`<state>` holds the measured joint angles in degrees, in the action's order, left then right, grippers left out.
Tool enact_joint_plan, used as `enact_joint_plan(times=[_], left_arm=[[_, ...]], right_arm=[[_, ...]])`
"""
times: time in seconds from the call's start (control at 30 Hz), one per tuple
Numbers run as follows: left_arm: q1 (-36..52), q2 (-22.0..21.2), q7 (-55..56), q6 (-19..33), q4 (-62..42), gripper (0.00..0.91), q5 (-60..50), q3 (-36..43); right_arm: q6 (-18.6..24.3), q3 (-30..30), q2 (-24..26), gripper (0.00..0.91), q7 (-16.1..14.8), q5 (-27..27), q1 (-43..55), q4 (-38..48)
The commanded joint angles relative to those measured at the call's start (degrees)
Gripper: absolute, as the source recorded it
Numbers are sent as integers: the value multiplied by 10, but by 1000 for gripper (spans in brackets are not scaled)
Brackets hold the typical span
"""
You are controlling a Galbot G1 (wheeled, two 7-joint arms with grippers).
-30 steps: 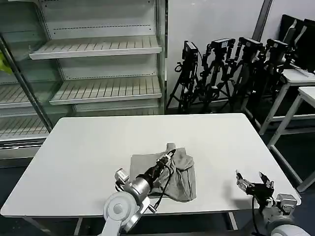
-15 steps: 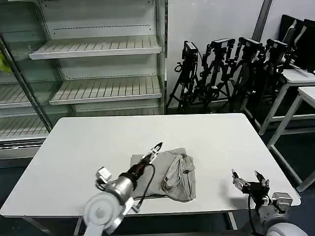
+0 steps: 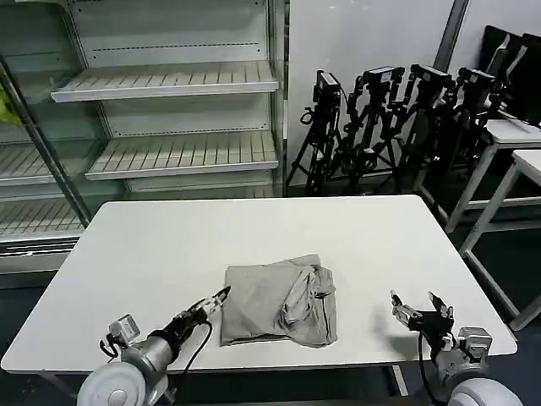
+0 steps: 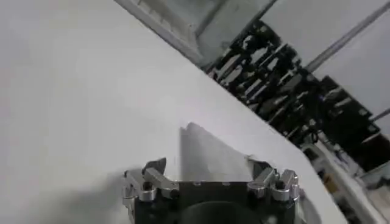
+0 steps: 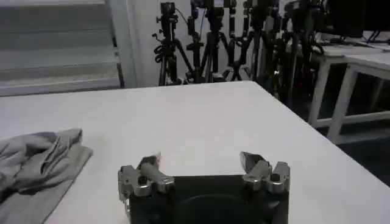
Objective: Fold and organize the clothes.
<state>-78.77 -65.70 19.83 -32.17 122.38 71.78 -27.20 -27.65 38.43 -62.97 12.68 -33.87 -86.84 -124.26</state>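
Grey shirt [image 3: 279, 301] lies folded mid-table, its right side bumpy. Left claw [image 3: 216, 299] sits beside it, fingers spread, empty. Right claw [image 3: 420, 309] waits well apart, wide too. A careless grab could undo the fold.

Left tool [image 4: 207, 173], jaws spread and empty, above the white table [image 4: 73, 103], tripods [image 4: 286, 79] beyond.

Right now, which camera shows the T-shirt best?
The head view: the whole folded T-shirt lies on the table. The right wrist view catches one bunched edge; the left wrist view, a pale corner.
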Motion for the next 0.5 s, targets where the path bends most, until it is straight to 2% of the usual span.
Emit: enact_joint_plan(times=[0.03, 0.5], left_arm=[[-19, 38, -4, -13, -11, 907, 52, 1], [96, -13, -8, -11, -81, 907, 66, 90]], right_arm=[[-1, -2, 1, 907, 0, 0, 1, -2], [-1, 15, -1, 907, 0, 2, -26, -15]])
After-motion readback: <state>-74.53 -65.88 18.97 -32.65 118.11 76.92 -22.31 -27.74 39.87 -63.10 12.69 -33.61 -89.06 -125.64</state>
